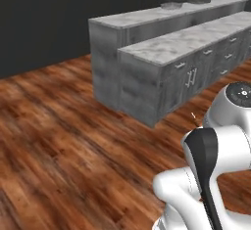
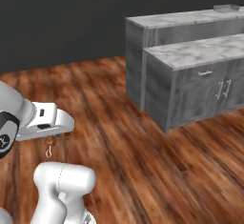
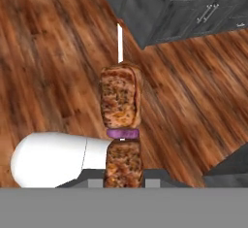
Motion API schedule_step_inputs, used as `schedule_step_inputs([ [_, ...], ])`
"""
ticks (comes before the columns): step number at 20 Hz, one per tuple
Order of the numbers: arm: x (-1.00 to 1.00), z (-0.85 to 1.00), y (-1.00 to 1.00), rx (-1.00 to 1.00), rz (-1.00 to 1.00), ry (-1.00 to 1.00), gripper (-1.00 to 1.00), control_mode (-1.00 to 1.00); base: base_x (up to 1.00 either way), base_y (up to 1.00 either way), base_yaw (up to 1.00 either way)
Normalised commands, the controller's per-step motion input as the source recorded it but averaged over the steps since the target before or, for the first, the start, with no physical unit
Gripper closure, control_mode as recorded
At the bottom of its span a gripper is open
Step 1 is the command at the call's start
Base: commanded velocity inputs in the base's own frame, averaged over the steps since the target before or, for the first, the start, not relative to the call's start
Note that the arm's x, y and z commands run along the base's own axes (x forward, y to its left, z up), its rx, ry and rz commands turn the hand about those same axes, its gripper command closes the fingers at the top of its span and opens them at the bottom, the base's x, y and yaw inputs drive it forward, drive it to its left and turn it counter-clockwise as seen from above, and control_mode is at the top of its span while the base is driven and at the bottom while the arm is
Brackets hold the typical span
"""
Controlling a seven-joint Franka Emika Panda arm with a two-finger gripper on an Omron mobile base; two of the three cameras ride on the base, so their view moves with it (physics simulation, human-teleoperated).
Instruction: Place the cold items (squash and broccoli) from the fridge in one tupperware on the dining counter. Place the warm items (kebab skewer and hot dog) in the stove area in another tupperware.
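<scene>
You are looking at a wooden plank floor (image 1: pixel 63 141) of reddish-brown boards, which takes up most of the room in both base views. A dark, featureless wall (image 2: pixel 62 18) closes the room behind it.

In the hand view, the pincer (image 3: pixel 123 176) is clamped on the kebab skewer (image 3: pixel 121 120). The skewer runs straight out from the fingertips: a browned meat chunk sits at the jaws, a thin purple slice lies just beyond it, a second meat chunk follows, and the bare white stick projects past that. The floor lies well beyond the skewer; the skewer touches nothing but the pincer.

Ahead of the pincer and to its right stands a grey kitchen island (image 1: pixel 162 62). It has two levels, each with a marbled light-grey top: a lower cabinet run (image 2: pixel 200 94) on the near side, fitted with drawers and doors with metal handles, and a taller counter (image 1: pixel 147 21) behind it. In the left base view, two shallow containers (image 1: pixel 184 3) rest on the far end of the taller counter, well apart from the pincer; you cannot tell their type at this range.

In the hand view, the corner of the cabinet run appears beyond the tip of the stick.
</scene>
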Motion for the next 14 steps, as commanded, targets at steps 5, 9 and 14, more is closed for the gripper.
schedule_step_inputs([
  [5,0.0,0.0,0.0,0.0,0.0,0.0,1.0,1.0,1.0,1.0,-0.15],
  [9,0.0,0.0,0.0,0.0,0.0,0.0,1.0,1.0,1.0,0.98,-0.16],
  [14,0.0,0.0,0.0,0.0,0.0,0.0,1.0,1.0,1.0,0.96,-0.16],
])
